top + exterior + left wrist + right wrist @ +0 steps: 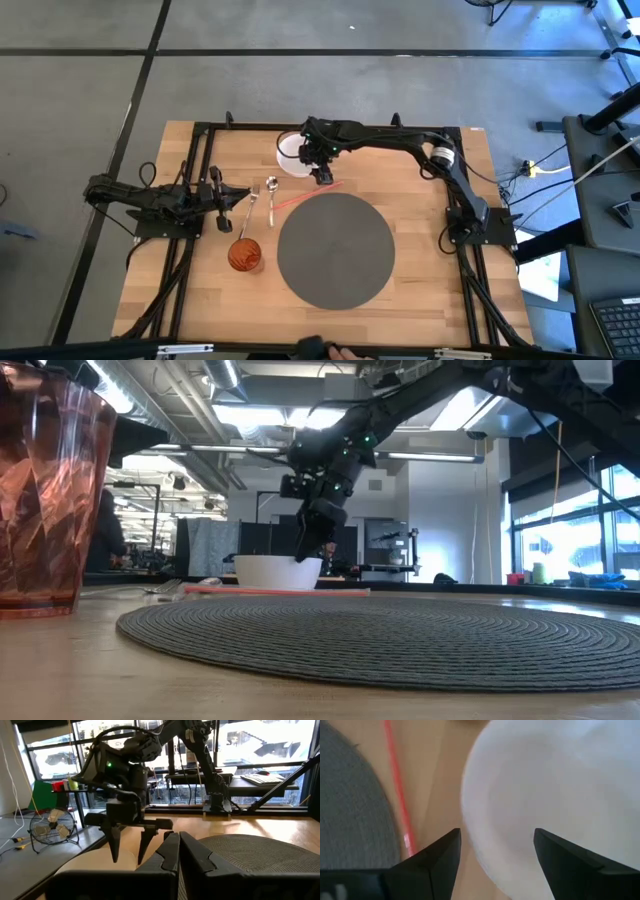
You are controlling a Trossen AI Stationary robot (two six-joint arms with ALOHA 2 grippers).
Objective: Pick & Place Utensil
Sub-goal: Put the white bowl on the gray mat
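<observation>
Chopsticks (308, 197), red, thin and stiff, likely light and slippery, lie on the table (430, 300) between white bowl (292, 152) and grey placemat (336, 249), best pinched mid-length by the right gripper (323, 176) hovering open-fingered above; left gripper (240, 195) waits closed near the spoon (271, 197).

Grey concrete floor (300, 90) surrounds the wooden tabletop (430, 290); bright windows (560, 545), ceiling lights (260, 415), and a floor fan (52, 825) show beyond.

Overhead, table-level and two wrist views, all sharing the white bowl (293, 155).
</observation>
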